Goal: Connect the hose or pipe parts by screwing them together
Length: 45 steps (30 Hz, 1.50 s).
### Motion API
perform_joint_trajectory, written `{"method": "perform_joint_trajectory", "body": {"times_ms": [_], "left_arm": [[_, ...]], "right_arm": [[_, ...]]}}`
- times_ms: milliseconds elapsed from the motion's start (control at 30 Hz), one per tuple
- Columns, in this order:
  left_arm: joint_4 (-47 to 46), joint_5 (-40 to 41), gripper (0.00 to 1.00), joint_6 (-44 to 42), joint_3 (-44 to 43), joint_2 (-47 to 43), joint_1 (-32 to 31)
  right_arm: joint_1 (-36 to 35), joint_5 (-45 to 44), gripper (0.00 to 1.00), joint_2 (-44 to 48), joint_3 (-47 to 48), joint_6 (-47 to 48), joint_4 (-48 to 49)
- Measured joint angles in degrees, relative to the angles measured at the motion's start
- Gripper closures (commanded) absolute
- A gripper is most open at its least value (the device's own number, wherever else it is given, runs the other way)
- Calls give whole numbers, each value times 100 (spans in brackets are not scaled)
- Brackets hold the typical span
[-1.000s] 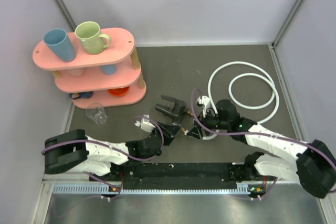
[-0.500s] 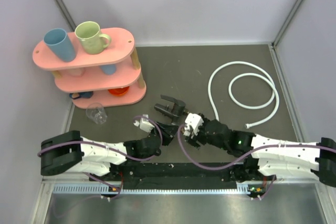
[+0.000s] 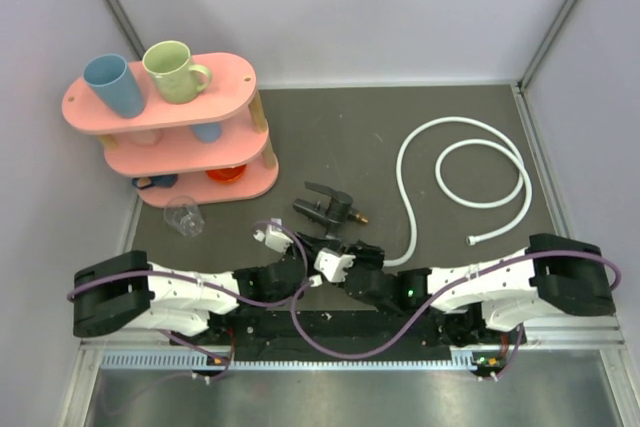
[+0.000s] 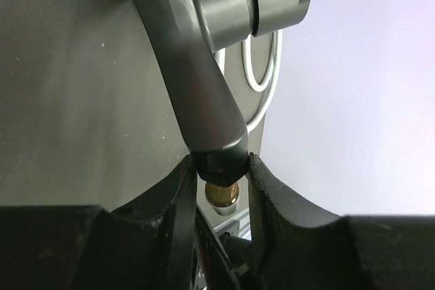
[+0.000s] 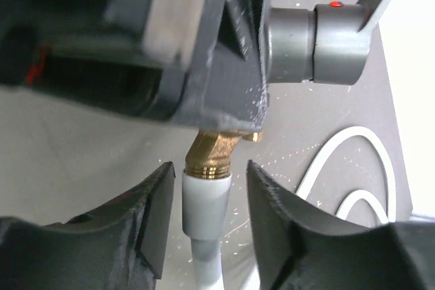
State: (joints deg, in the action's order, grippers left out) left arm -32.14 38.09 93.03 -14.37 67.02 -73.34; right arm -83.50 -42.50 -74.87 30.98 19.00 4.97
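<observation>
The left gripper (image 4: 219, 168) and right gripper (image 5: 207, 174) showed us only their fingertips in their own views, the rest cut by the bottom edges; from above, the crowded wrists covered both. There the hose's (image 3: 464, 121) near end was lost under the right arm, and the fitting (image 3: 325, 209) was too small for us to read its threads. The rack's (image 3: 230, 77) upper tiers hid most of an orange thing (image 3: 226, 174) and some blue ones (image 3: 155, 182). In the left wrist view the fitting ran off the top edge. In the right wrist view a dark blur (image 5: 102, 32) filled the upper left.
</observation>
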Motion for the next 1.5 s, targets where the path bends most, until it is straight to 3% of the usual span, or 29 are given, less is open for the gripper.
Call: {"method": "perform_joint_trajectory", "body": {"times_ms": [100,267,367,467,733,933,1067,1100,1167,1267,1300,1500], "left_arm": [[55,2,100,37,0,-68,0],[81,42,100,144,0,-118,17],[79,59,100,179,4,-92,26],[-114,114,100,236,24,72,68],[-531,184,100,0,24,291,94],[-391,155,100,-334,35,315,15],[-376,153,100,-387,63,367,9],[-376,157,100,-391,68,367,4],[-385,173,100,-391,70,365,4],[-387,162,100,-380,59,356,2],[-348,162,100,-385,57,348,-2],[-291,162,100,-382,55,313,0]], "right_arm": [[-101,-352,97,-262,96,138,256],[-129,-505,100,-304,94,258,476],[61,-153,100,-214,85,188,437],[704,1119,100,227,9,-234,256],[3095,5873,100,680,-35,-1810,-20],[3731,7602,100,0,-4,-2566,212],[3910,8115,82,-345,-2,-2907,426],[3912,8124,73,-358,-2,-2946,439],[3915,8098,68,-326,-2,-2994,428],[3899,7958,24,-83,-4,-3014,243],[3899,7897,17,76,-7,-2992,157],[3668,7088,19,896,85,-2796,-481]]}}
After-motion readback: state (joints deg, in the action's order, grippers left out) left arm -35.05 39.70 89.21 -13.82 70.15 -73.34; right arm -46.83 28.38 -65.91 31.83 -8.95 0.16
